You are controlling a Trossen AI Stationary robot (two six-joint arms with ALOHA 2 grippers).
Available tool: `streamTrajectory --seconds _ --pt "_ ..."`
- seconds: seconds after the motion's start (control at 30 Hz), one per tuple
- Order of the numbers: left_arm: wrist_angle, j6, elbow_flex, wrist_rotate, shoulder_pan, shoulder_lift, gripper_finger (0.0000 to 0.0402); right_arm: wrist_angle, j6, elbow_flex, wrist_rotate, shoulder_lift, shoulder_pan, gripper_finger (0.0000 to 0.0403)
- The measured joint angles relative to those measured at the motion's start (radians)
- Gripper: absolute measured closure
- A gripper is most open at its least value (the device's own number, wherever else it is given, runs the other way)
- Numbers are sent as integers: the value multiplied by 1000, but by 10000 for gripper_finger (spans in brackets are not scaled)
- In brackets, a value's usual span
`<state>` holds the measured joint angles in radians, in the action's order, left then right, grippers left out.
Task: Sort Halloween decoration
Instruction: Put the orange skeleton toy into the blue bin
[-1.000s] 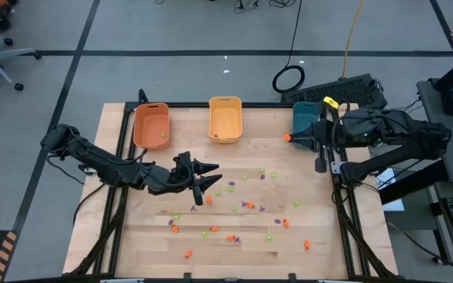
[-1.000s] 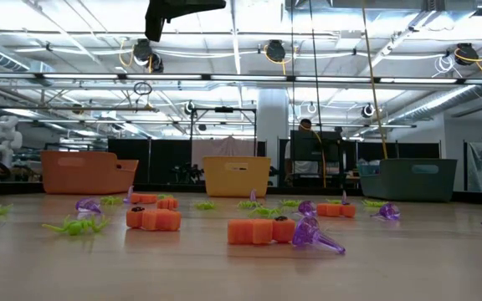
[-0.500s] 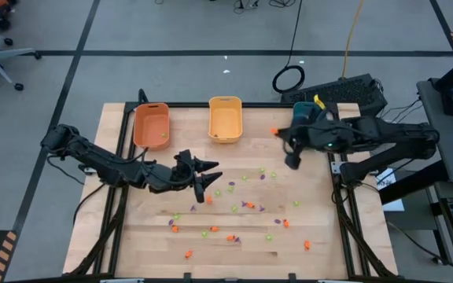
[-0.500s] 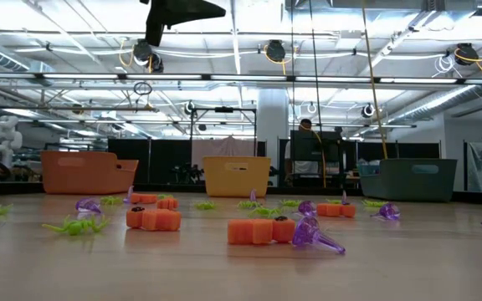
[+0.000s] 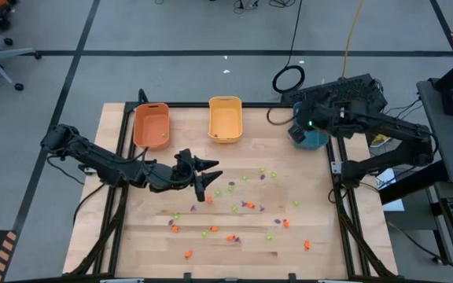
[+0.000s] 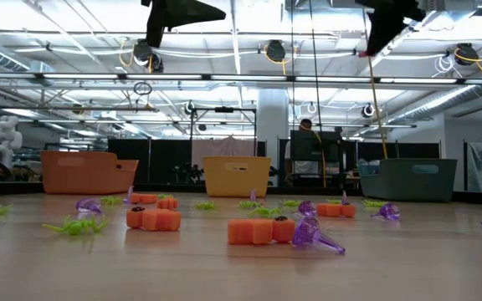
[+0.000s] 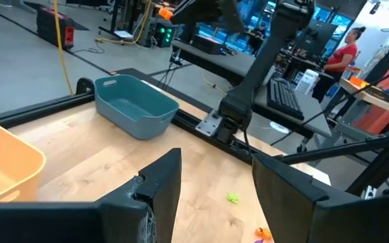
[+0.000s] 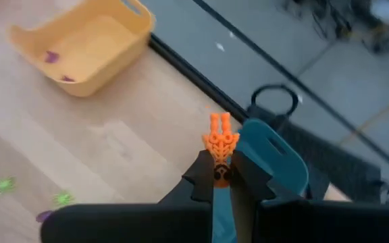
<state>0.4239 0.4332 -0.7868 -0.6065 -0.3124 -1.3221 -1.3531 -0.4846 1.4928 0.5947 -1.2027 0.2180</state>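
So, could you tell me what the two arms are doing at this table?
They are sorting tiny orange, green and purple plastic trinkets scattered on the wooden table into oblong plastic bins. The right gripper is shut on a small orange trinket and hangs over the teal bin. The left gripper hovers open above the table's middle, holding nothing. The yellow bin already holds purple pieces.

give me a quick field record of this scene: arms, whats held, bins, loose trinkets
right gripper: shut on orange trinket, raised over teal bin
left gripper: open, empty, above table centre
orange bin: back left of table
yellow bin: back centre, purple bits inside
loose trinkets: orange, green and purple, scattered over front half
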Motion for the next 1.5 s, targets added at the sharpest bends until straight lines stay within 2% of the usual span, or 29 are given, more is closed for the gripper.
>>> streamTrajectory --seconds 0.2,0.33,0.7,0.97,1.27,1.5 --pt "-19 -3 0 0 35 0 215 17 94 -81 -135 -1 185 399" --pt "-18 -4 0 6 63 0 215 93 127 -176 -225 0 289 399" --pt "-18 -2 0 45 98 0 215 357 49 -479 -442 0 490 399" --pt "-22 -25 0 46 97 0 215 445 28 -575 -466 -30 575 399" --pt "-22 -23 0 46 103 0 215 544 32 -578 -466 -183 644 398" --pt "-22 -20 0 57 103 0 215 529 -20 -576 -465 -288 665 364"
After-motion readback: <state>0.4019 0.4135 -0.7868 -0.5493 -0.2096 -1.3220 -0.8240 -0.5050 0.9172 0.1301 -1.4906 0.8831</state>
